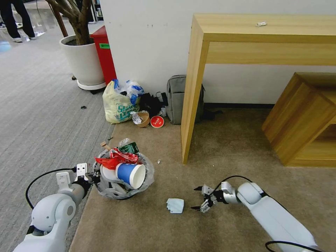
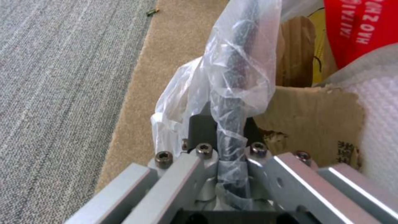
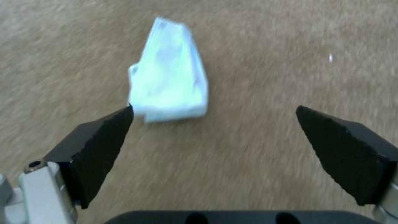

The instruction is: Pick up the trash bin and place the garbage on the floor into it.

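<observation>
Beige floor (image 1: pixel 227 157) ahead: my left end effector (image 2: pixel 226 146) pinches the trash bin (image 1: pixel 122 182) rim, bin stuffed. Right end effector (image 1: pixel 200 198), spread wide, hovers beside the folded paper (image 1: pixel 175 205); I'd centre over it, then descend squarely.

The left arm reaches forward low on the robot's left, its left gripper (image 1: pixel 91 176) with jaws closed on the rim of the trash bin (image 1: pixel 105 187). The right arm stretches forward and inward on the right, elbow bent; its right gripper (image 1: pixel 197 198) hangs low, jaws spread wide, holding nothing.
</observation>
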Controlling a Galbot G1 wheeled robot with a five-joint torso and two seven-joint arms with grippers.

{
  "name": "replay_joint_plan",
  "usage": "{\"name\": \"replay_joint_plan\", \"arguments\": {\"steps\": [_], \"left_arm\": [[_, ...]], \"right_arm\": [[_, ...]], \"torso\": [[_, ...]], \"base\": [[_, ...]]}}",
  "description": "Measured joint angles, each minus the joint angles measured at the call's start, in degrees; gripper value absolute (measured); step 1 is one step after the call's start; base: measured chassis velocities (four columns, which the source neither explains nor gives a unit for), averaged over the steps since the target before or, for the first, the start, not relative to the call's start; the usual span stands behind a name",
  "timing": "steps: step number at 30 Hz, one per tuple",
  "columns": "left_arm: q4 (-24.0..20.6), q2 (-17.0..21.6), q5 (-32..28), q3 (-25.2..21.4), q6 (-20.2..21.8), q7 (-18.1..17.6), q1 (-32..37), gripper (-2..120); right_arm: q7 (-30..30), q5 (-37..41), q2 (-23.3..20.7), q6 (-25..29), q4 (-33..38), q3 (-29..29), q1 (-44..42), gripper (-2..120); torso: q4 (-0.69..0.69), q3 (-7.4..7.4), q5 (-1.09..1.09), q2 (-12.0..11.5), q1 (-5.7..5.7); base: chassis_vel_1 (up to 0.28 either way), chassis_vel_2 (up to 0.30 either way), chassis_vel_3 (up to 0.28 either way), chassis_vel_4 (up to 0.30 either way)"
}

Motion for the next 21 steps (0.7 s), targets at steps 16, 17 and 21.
{"name": "replay_joint_plan", "arguments": {"steps": [16, 17, 21], "left_arm": [[-1.08, 0.35, -1.04, -0.14, 0.0, -0.84, 0.63, 0], [-1.08, 0.32, -1.04, -0.13, 0.0, -0.85, 0.62, 0], [-1.09, 0.21, -1.05, -0.09, 0.0, -0.86, 0.63, 0]], "right_arm": [[2.71, -0.42, 11.43, 0.62, -12.24, -5.52, 6.3, 99], [2.88, -0.42, 11.74, 0.55, -12.89, -5.63, 6.49, 99], [3.03, -0.14, 11.95, -0.45, -13.86, -5.86, 6.72, 99]], "torso": [[0.0, 0.0, 0.0, 0.0, -0.01], [-0.01, 0.0, -0.01, 0.0, -0.01], [0.0, 0.0, 0.0, 0.0, -0.01]], "base": [[0.0, 0.0, 0.0, 0.0], [0.0, 0.0, 0.0, 0.0], [0.0, 0.0, 0.0, 0.0]]}}
